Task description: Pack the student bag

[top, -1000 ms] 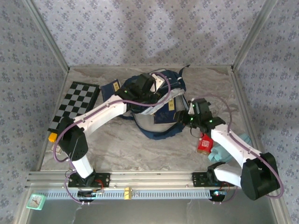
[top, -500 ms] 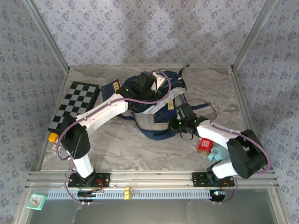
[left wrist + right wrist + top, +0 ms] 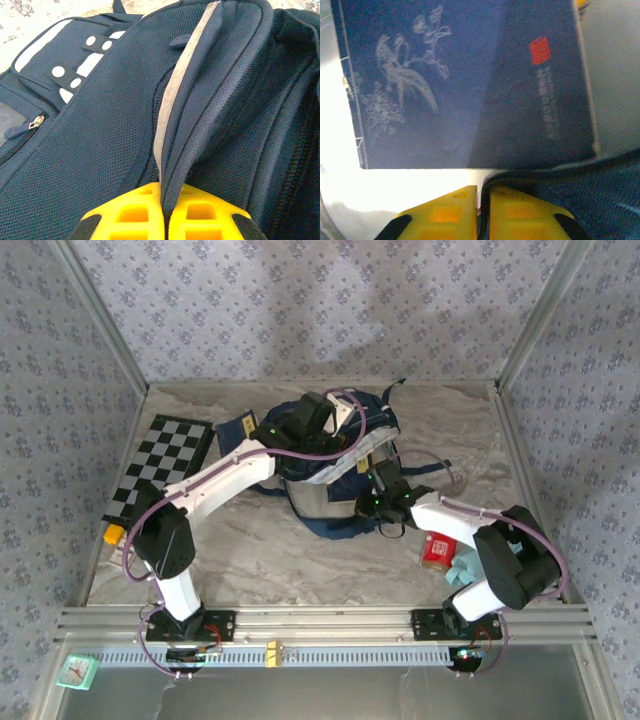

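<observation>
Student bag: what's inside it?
Inside the student bag, a navy book with bird drawing and red seal lies on pale lining. Anything under the book or deeper is covered.

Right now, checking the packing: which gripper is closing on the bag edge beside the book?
The right gripper, closing on the student bag rim by the navy book; the left gripper pinches padded mesh instead.

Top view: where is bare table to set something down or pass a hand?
Free: the near strip between the student bag and the front rail; the far right corner between bag and right rail. Crowded: the centre, where the left arm and right arm meet at the bag; the near right, with a red box and teal item.
</observation>
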Available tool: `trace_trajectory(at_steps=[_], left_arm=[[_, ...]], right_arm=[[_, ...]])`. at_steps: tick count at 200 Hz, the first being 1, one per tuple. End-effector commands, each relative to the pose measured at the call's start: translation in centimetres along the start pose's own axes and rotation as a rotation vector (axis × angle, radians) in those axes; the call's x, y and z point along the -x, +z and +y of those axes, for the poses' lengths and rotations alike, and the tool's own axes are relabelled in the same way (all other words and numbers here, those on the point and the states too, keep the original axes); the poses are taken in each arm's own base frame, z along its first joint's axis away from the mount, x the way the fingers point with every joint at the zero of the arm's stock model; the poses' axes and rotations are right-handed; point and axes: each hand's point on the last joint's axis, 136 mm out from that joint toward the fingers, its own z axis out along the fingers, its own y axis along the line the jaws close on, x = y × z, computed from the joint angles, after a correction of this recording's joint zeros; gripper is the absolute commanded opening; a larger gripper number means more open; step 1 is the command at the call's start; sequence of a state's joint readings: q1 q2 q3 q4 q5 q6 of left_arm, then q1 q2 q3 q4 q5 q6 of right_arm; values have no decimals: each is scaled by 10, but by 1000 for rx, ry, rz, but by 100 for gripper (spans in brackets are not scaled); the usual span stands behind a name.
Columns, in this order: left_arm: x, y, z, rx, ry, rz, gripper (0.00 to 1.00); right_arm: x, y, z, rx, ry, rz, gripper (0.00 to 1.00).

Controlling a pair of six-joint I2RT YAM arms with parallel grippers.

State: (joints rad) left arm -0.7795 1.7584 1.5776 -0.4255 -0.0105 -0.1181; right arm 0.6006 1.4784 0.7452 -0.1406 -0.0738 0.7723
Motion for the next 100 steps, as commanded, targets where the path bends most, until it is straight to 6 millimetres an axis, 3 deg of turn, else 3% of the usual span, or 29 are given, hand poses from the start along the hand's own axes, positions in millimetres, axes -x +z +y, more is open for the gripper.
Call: trace_trajectory(at_steps=[1,34,53,76,100], left_arm=[[54,-23,-15,-61,-25,-165,0],[53,-19,-14,-61,-26,-162,0],[54,-17,-14,-61,-31,-162,0],[53,-16,-13,-56,-30,-159,0],[53,-18,-13,-56,-31,-154,0]], right_arm=[[12,-30,15,-35,-43,-78,21],[14,-51,12,-82,-53,-91,23],[12,-43,18,-58,-49,-75,26],[14,-28,27,-45,-58,-52,22],[19,-40,30,-93,-83,-86,27]])
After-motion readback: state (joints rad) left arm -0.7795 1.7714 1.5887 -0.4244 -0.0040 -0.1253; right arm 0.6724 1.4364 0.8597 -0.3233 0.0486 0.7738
